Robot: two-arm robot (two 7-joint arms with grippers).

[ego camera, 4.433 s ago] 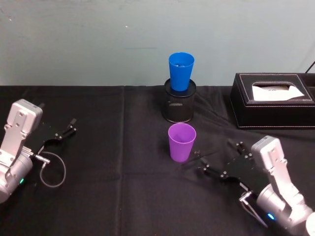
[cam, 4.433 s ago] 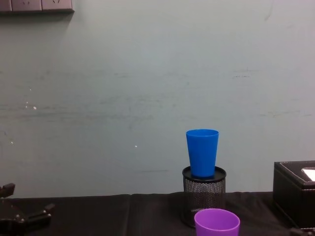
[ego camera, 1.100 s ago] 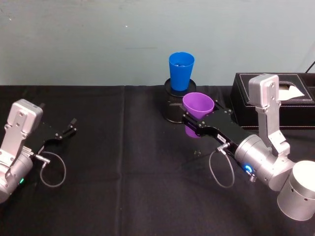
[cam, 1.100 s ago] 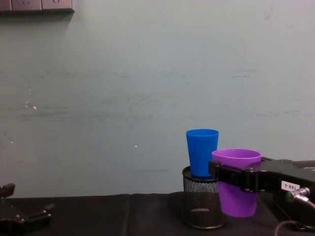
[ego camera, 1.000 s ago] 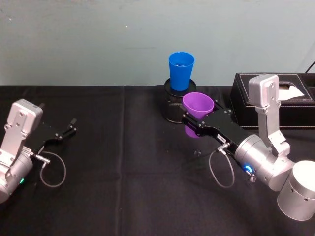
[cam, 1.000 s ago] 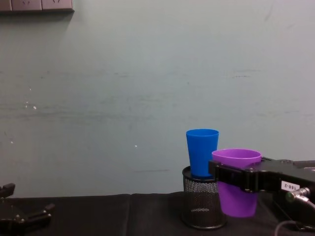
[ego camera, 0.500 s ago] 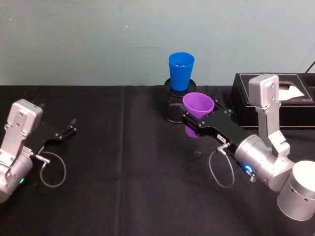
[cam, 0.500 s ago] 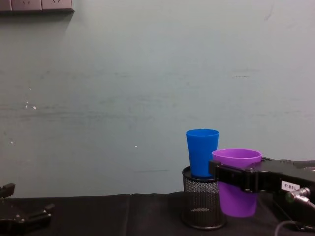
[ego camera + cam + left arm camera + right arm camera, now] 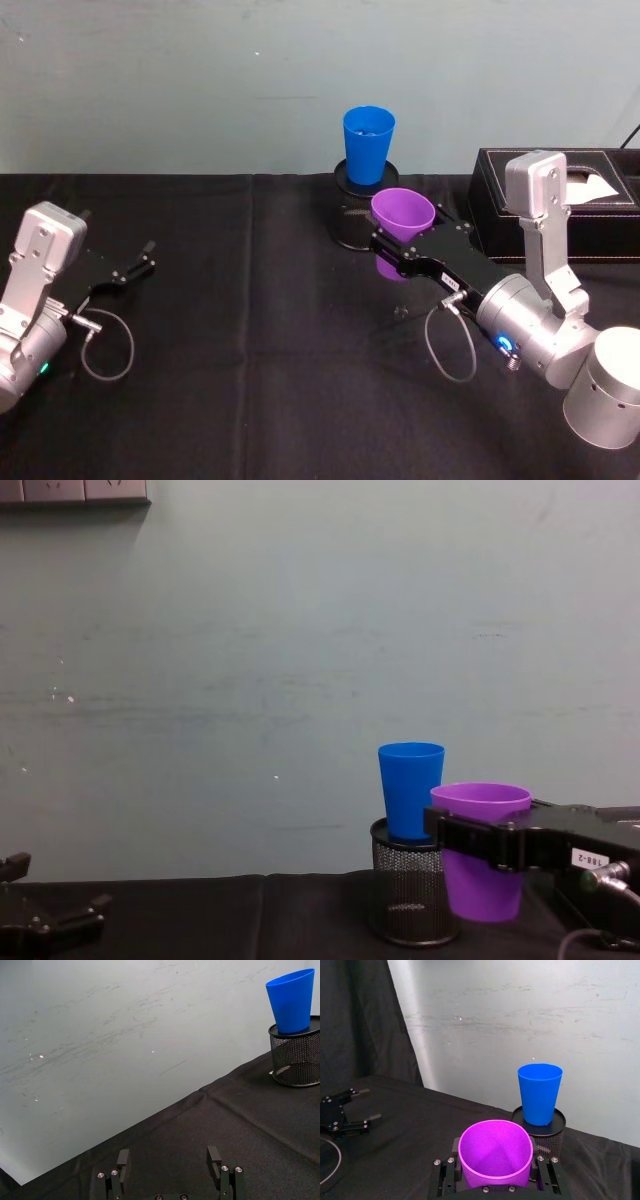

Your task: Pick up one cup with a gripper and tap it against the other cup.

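Purple cup [image 9: 484, 895] newly aloft, behind pincer [image 9: 465, 838]

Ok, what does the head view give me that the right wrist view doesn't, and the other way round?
Head, not wrist: the black tissue box and the silver arm behind the right gripper. Wrist, not head: fingers on either side of the purple cup, and open space between it and the blue cup. Both: blue cup on the mesh holder, left gripper parked, open, above the table.
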